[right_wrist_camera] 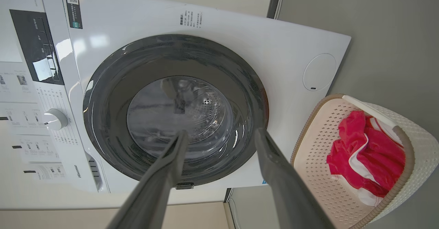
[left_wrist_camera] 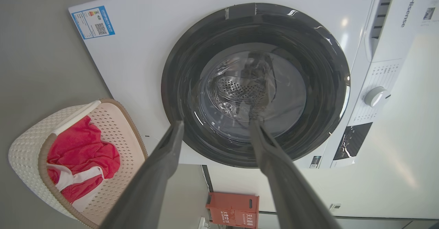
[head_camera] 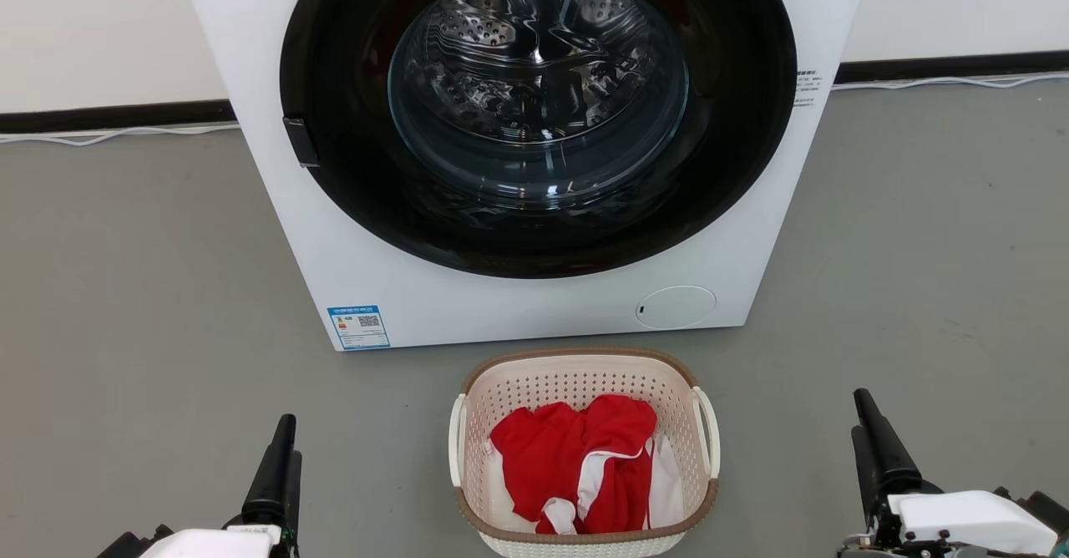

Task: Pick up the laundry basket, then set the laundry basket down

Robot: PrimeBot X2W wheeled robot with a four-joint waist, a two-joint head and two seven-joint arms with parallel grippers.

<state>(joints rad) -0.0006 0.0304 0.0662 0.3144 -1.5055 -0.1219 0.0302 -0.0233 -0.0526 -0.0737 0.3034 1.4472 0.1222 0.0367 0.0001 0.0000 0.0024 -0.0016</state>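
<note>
I am looking down from the head view at a grey floor (head_camera: 125, 291). The laundry basket (head_camera: 576, 384) sits on it at the bottom centre, just in front of a white front-loading washing machine (head_camera: 518, 311), with a narrow strip of floor between the two. The basket is cream-white and perforated, with a brown woven-look rim and a white loop handle (head_camera: 456, 441) on each side. Inside it lies a crumpled red garment (head_camera: 576, 458) with white trim, resting over something white.

My left gripper (head_camera: 282, 441) rises at the lower left and my right gripper (head_camera: 873, 433) at the lower right, both with their dark fingers pointing up. One stands on either side of the basket, each well apart from it, with bare floor between. In this view I see each pair of fingers edge-on, so their spacing does not show.

The left wrist view gives it plainly: the two grey fingers are spread wide, with nothing between them and nothing touching them. Through the gap I see the machine's round dark door (left_wrist_camera: 255, 85) and the drum behind its glass. The basket lies at the lower left of that view, clear of the fingers.

The right wrist view matches: the fingers are spread wide and empty, framing the same door. The basket sits at the right edge of that view, beside the machine's lower corner and away from the fingers.
</note>
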